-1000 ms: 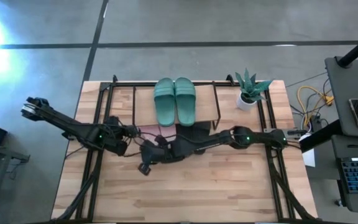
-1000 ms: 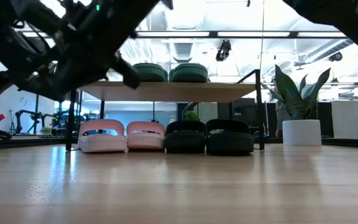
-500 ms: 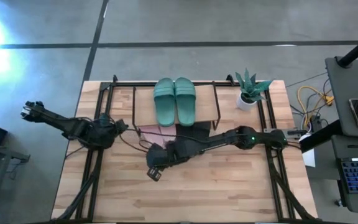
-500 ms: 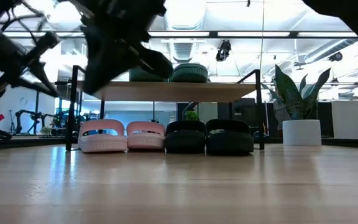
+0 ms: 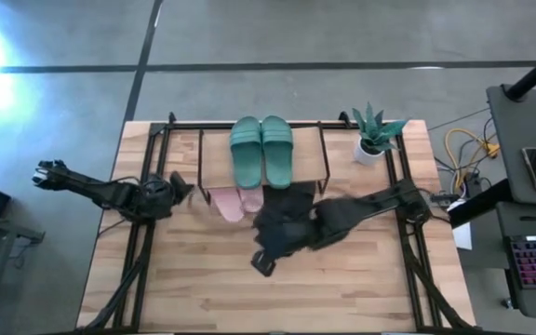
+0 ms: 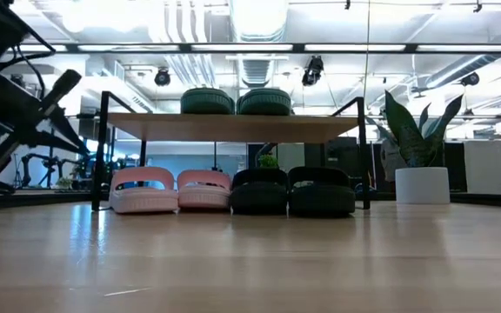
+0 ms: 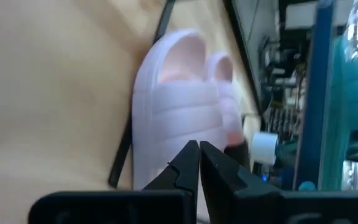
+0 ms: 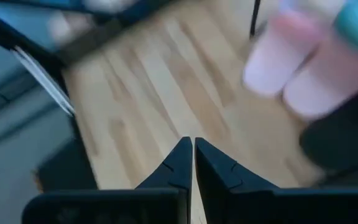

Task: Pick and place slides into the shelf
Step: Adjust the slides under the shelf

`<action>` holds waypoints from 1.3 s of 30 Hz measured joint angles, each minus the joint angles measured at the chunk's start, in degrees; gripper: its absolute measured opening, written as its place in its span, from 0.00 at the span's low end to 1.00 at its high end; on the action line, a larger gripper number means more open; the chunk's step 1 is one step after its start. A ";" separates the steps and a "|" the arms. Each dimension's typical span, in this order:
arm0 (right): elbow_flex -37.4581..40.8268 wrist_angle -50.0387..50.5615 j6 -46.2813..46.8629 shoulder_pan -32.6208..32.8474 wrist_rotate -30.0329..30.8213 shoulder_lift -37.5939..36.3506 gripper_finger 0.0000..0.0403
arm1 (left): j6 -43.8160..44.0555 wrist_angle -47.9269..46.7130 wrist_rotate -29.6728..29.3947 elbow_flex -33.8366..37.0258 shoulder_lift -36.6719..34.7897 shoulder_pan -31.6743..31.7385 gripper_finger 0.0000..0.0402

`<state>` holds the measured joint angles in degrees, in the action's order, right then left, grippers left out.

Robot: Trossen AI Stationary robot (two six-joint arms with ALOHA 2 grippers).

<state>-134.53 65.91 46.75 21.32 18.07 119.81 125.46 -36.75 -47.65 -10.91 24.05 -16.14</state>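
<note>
High view first: pale butcher-block wooden worktop, bare across its near half. Toward its far edge, small low shelf of thin black wire frame and light wooden top board.

On that board, side by side: dark green rubber slide sandals with wide straps. Underneath, seen level in the low view, standing in one row on the worktop: light pink rubber slide sandals on the left, black rubber slide sandals just beside them on the right, heels facing the camera.

All three pairs housed, then; none loose elsewhere on the worktop. Judged complete, or very nearly, with at most a straightening nudge and parking of the arms left.

Near the far right corner, small potted green plant in a white pot, apart from the shelf.

Left gripper near the shelf's left side, facing the pink pair, fingers pressed together on nothing. Right gripper above bare wood in front of the shelf, likewise pressed together and empty.
</note>
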 joint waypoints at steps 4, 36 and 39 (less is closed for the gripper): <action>0.01 1.92 4.98 -0.54 1.20 -1.23 0.03 | 0.07 0.45 1.82 0.09 1.61 4.10 0.00; -0.14 6.76 13.00 -0.24 3.08 -1.27 0.03 | -89.45 10.22 61.01 -10.27 13.48 49.66 0.00; -0.14 6.78 13.25 -0.22 3.08 -1.27 0.03 | -98.30 -3.23 53.78 -17.15 21.54 49.82 0.00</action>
<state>-134.67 72.69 60.01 21.10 21.15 118.54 27.16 -39.98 6.13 -28.06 45.59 33.69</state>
